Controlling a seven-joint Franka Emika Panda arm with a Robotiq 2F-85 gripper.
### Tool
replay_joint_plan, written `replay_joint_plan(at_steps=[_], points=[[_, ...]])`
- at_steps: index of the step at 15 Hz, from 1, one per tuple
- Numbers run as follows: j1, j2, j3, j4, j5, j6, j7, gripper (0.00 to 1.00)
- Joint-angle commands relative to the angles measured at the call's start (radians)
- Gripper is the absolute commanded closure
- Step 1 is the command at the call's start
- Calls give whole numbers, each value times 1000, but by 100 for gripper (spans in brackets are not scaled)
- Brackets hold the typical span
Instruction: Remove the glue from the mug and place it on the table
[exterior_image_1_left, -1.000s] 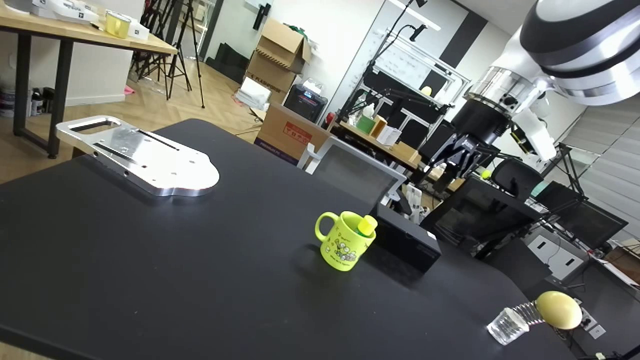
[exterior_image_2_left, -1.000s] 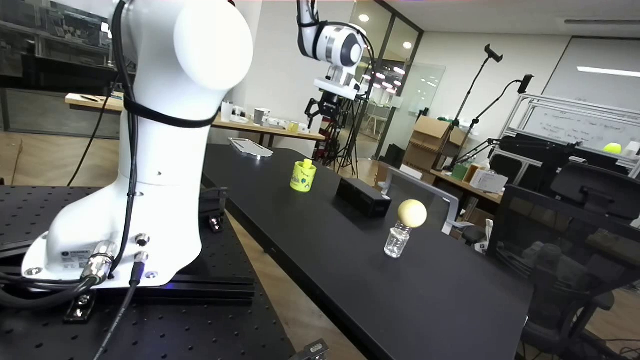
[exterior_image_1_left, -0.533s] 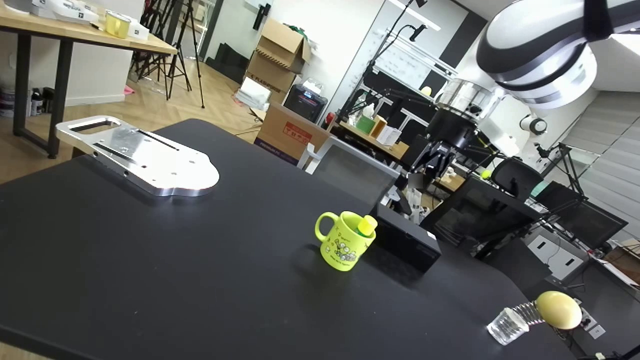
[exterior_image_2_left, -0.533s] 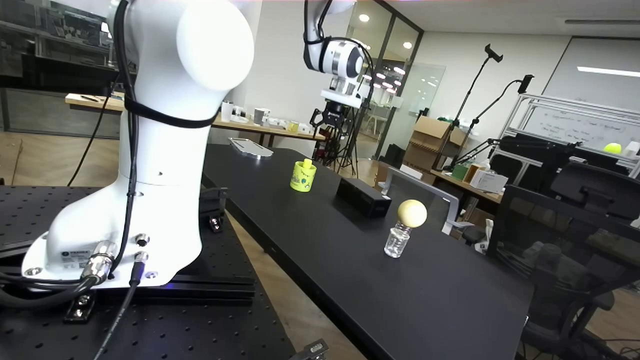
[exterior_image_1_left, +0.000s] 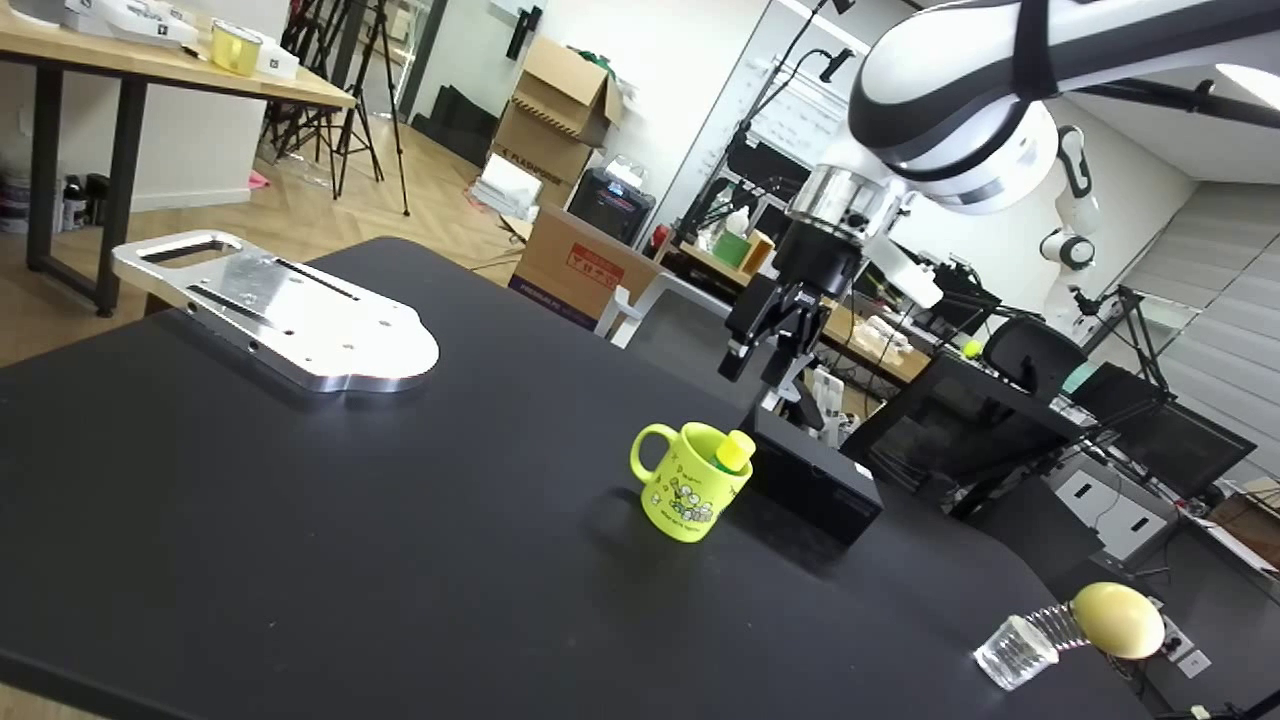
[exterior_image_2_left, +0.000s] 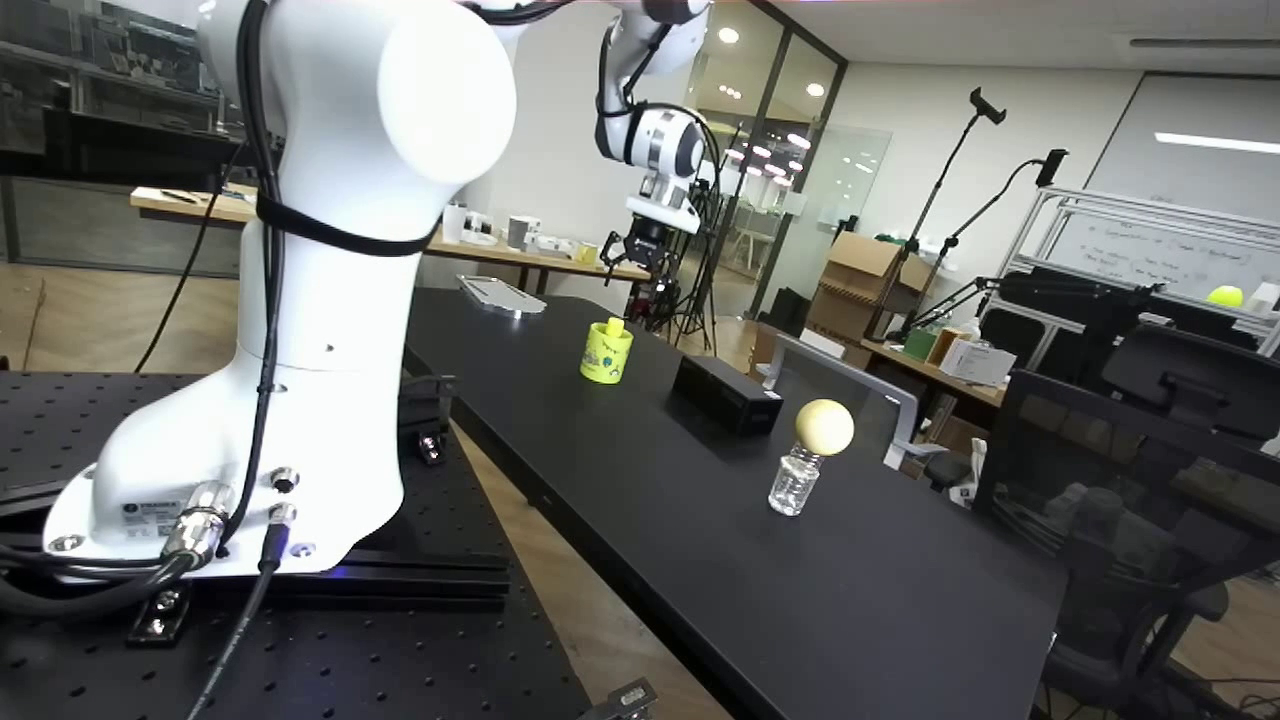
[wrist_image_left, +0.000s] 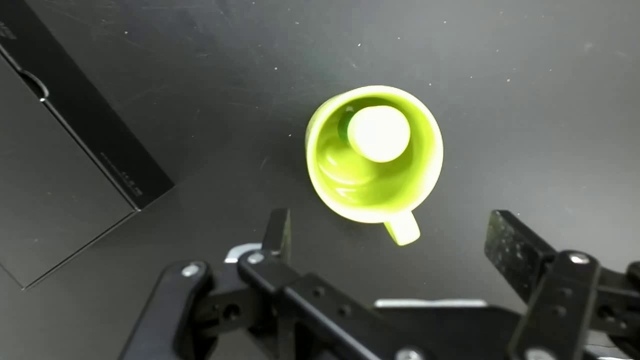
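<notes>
Glue (exterior_image_1_left: 734, 452) inside mug (exterior_image_1_left: 690, 497), inner floor (wrist_image_left: 350, 169) visible only in wrist view, hand (wrist_image_left: 389, 230) spread wide

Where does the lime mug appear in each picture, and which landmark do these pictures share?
In an exterior view: the mug, just right of centre, low; the black box right of it.
In an exterior view: the mug, slightly left of centre; the black box right of it.
In the wrist view: the mug, above and right of centre; the black box at the left.
Shared landmark: that black box.

Glossy mug (exterior_image_1_left: 688, 495), matt table (exterior_image_1_left: 430, 540), glue (exterior_image_1_left: 735, 452) seemingly smooth plastic
</notes>
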Motion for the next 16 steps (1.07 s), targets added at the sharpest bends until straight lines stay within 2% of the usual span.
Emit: replay_joint_plan(at_steps=[1,10,11,12,16], points=[[33,61,-6,81,-1,-54,57,0],[35,107,-20,75,1,-84,92,0],[35,113,-21,80,0,-94,89,25],[34,117,-21,82,2,-103,89,26],[31,120,-22,95,5,-168,89,55]])
